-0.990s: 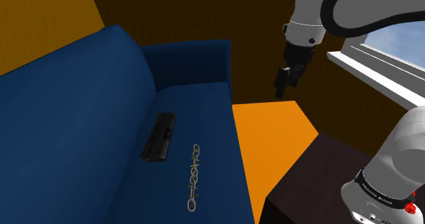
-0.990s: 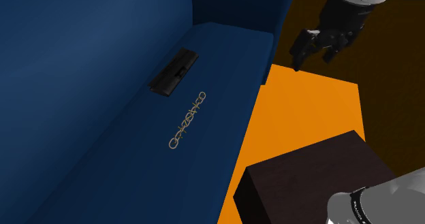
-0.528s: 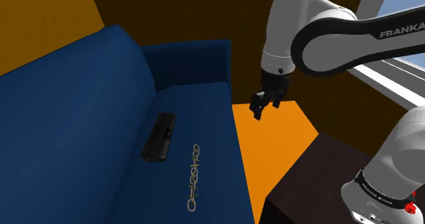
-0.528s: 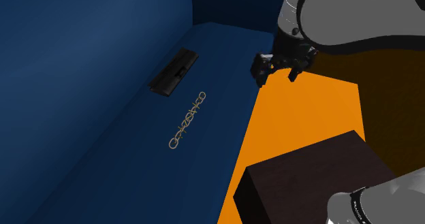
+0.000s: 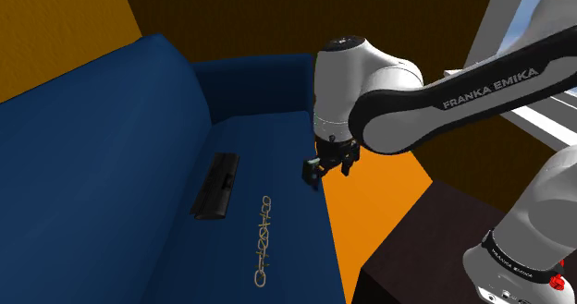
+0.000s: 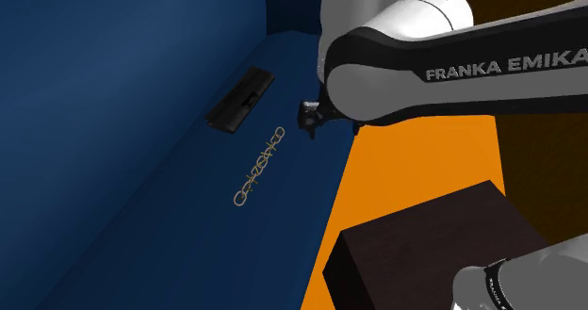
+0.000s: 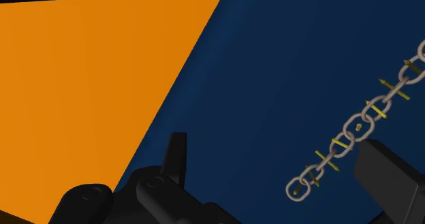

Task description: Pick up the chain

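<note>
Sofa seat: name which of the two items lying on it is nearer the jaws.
The silvery chain: its end lies just by the open jaws, while the flat black object sits farther off.

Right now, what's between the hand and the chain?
Nothing: in the shoulder view, only bare blue sofa seat separates the open hand from the chain. The flat black object lies off that line.

white arm [image 5: 435, 108] low, hand [image 5: 329, 172] fingers [image 7: 176, 158] apart
</note>
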`<state>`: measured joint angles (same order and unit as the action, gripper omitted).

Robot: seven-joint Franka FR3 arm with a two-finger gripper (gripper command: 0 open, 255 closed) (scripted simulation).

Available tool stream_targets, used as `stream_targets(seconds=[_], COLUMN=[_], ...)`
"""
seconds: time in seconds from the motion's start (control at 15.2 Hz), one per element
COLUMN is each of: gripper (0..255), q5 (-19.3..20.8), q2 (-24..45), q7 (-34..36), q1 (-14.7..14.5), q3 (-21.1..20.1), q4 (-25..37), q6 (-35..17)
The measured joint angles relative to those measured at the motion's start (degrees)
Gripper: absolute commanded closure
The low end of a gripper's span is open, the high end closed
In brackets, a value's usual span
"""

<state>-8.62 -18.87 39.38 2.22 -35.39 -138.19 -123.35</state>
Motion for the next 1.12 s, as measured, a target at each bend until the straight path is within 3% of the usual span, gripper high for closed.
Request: stream_targets(seconds=[0.2,0.46,0.79,1.12], gripper=[0,0,0,0], q5=[4.7,15.1,28.8,36.4], q2=[7.7,19.9,35.5,48.2], q7=[8.8,22.1,38.2,48.2], q1=[1.9,3.2,-2.2,-9.9], q3=[-4.8,-8.6,-6.6,-1.4], q4=[2.6,8.3,18.4,29.0], q6=[-3.7,-6.3,-5.1,-3.2])
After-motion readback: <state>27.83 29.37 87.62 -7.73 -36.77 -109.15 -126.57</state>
